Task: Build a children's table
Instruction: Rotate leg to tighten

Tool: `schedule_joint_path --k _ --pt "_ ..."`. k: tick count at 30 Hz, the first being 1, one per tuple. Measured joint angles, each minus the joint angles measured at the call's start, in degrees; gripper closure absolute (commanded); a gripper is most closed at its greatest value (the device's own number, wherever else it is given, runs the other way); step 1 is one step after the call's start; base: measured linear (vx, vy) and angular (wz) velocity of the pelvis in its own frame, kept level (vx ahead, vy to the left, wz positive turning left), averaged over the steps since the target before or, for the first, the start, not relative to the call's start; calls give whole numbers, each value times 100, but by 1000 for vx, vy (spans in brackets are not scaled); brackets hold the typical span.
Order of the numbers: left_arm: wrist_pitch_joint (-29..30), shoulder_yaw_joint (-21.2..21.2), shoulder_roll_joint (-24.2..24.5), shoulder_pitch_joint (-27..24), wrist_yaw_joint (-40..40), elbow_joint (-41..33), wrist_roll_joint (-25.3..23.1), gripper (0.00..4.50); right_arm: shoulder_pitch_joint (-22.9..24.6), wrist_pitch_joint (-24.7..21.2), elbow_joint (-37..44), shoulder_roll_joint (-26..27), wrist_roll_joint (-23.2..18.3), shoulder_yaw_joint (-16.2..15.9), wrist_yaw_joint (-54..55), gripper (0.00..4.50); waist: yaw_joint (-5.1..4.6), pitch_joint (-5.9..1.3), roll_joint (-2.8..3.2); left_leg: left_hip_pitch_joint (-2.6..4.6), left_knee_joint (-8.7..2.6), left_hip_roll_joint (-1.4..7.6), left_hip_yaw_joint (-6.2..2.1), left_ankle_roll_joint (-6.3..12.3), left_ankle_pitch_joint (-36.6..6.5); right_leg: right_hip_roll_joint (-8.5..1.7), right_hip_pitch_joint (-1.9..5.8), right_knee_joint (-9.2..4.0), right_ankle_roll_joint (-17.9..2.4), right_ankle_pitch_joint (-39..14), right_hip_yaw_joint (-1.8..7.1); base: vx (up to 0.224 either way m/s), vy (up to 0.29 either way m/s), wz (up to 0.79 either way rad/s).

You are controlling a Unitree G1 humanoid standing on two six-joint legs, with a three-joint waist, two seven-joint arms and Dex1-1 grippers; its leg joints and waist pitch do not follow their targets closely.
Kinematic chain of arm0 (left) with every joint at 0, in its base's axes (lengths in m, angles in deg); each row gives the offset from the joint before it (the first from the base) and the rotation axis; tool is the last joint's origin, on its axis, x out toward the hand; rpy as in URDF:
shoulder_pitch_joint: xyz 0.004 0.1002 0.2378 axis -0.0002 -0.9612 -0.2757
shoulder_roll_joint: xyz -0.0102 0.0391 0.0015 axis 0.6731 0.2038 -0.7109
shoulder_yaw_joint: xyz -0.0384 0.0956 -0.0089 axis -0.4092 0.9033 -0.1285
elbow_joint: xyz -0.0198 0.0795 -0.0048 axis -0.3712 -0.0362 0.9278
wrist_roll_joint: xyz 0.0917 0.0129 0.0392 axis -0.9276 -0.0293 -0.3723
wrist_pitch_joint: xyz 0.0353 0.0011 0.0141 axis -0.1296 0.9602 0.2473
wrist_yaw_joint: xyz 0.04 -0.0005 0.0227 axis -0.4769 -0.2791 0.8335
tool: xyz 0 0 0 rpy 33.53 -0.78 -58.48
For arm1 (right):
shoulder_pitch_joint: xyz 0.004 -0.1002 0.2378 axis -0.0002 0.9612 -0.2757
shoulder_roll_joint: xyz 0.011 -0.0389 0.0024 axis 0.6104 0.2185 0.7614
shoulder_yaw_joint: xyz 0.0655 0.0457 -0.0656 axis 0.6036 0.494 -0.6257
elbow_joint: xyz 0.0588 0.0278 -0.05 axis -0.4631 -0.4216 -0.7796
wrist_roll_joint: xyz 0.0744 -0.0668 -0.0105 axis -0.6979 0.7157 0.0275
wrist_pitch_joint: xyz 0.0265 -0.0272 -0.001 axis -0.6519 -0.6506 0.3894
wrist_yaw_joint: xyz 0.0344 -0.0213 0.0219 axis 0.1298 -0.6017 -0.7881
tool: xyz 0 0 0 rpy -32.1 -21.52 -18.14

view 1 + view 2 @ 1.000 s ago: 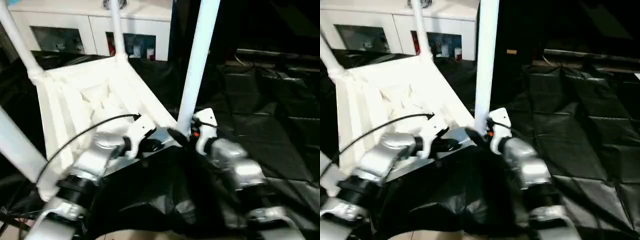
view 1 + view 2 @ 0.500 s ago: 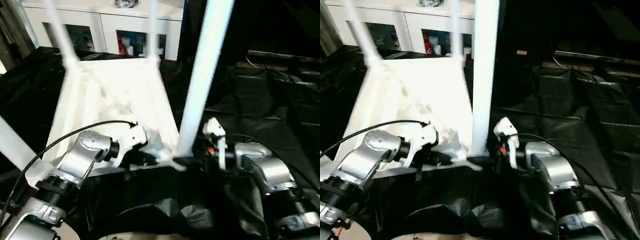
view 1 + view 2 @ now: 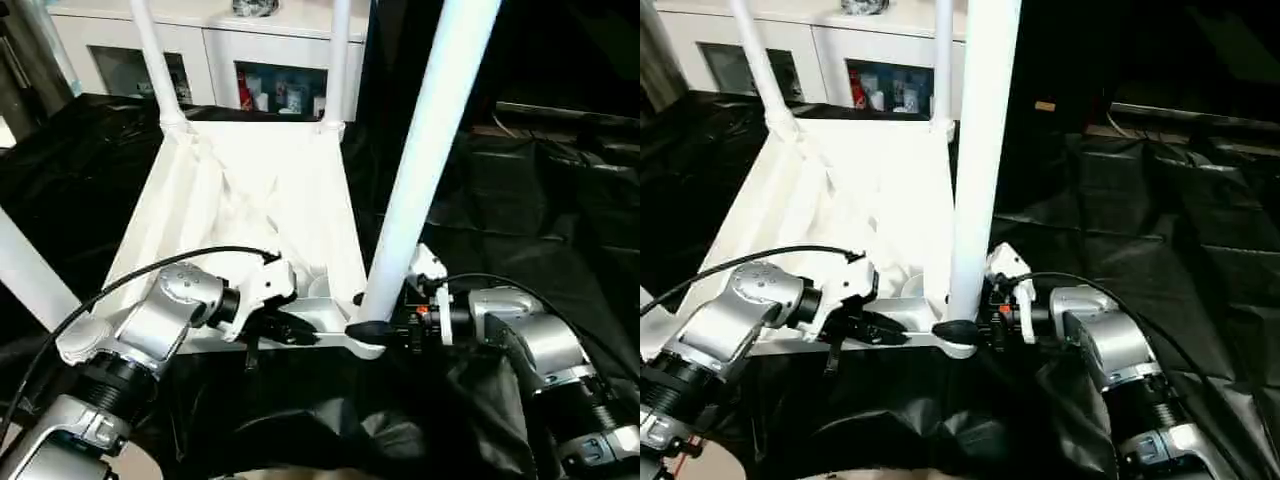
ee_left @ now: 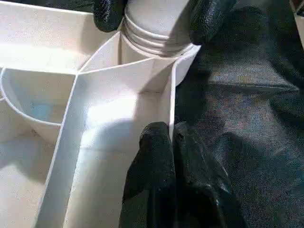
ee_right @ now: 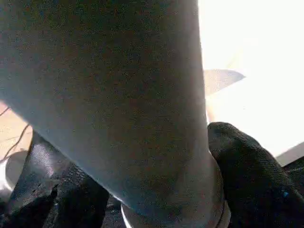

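The white tabletop (image 3: 250, 200) lies upside down with its ribbed underside up. Four white legs rise from its corners: near right (image 3: 425, 150), near left (image 3: 30, 270), far left (image 3: 155, 60) and far right (image 3: 338, 60). My right gripper (image 3: 375, 325) is shut on the base of the near right leg (image 5: 109, 95), one black finger (image 5: 247, 166) on each side of it. My left gripper (image 4: 172, 130) is shut on the tabletop's rim wall just beside that corner. In the left wrist view the right gripper's fingers (image 4: 209, 19) clasp the leg's ringed end (image 4: 159, 23).
A white cabinet with glass doors (image 3: 250, 50) stands close behind the tabletop. Crumpled black sheeting (image 3: 530, 200) covers the ground all around and drapes over something bulky between my forearms.
The view has shifted. The tabletop with its legs has swung from skewed to square in front of me. My right gripper has closed in on the near right leg's base.
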Motion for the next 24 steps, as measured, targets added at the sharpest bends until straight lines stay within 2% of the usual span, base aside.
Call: schedule_joint_path --k 6,10,13,16,17,19,21,23,24 --pt "182 -208 -417 147 796 364 -137 450 24 439 -411 621 266 469 1314 181 -72 -3 -2 12 -1 -1 0 -13 7 0 16 6 -2 13 6 0 0 0" --pt "338 -327 -882 339 1622 695 -285 450 -236 618 -937 1137 410 853 2612 191 -192 -3 -2 15 -1 -3 -2 -19 11 0 12 3 23 14 4 0 0 0" --pt "496 -425 -1185 443 2120 840 -387 450 -405 677 -1194 1526 512 1137 3499 191 -226 -3 1 12 -3 -3 -6 -19 11 1 6 2 27 16 3 0 0 0" --pt "555 -473 -1317 448 2341 847 -407 450 -471 769 -1307 1682 536 1236 3886 191 -233 -4 4 9 -3 -3 -13 -19 11 4 5 0 28 23 2 0 0 0" --pt "570 -479 -1340 448 2374 847 -411 450 -493 808 -1341 1725 562 1253 3950 157 -237 -4 5 9 -3 -3 -13 -19 12 4 5 0 29 29 2 0 0 0" --pt "586 -504 -1367 448 2381 847 -420 450 -516 905 -1400 1771 594 1281 3983 124 -237 -4 5 7 -4 -3 -13 -20 12 4 1 0 28 36 2 0 0 0" --pt "591 -504 -1372 448 2378 829 -420 450 -517 911 -1388 1774 595 1281 3943 121 -235 -5 7 7 -7 -3 -13 -20 12 5 1 -1 15 45 1 0 0 0" --pt "591 -511 -1371 447 2351 814 -418 450 -514 902 -1361 1775 592 1283 3871 88 -236 -5 7 7 -8 -3 -13 -20 12 5 1 -4 4 51 2 0 0 0" --pt "591 -514 -1361 447 2323 807 -418 450 -513 898 -1350 1772 592 1282 3843 88 -237 -5 7 7 -8 -3 -13 -20 12 6 1 -6 6 51 2 0 0 0"
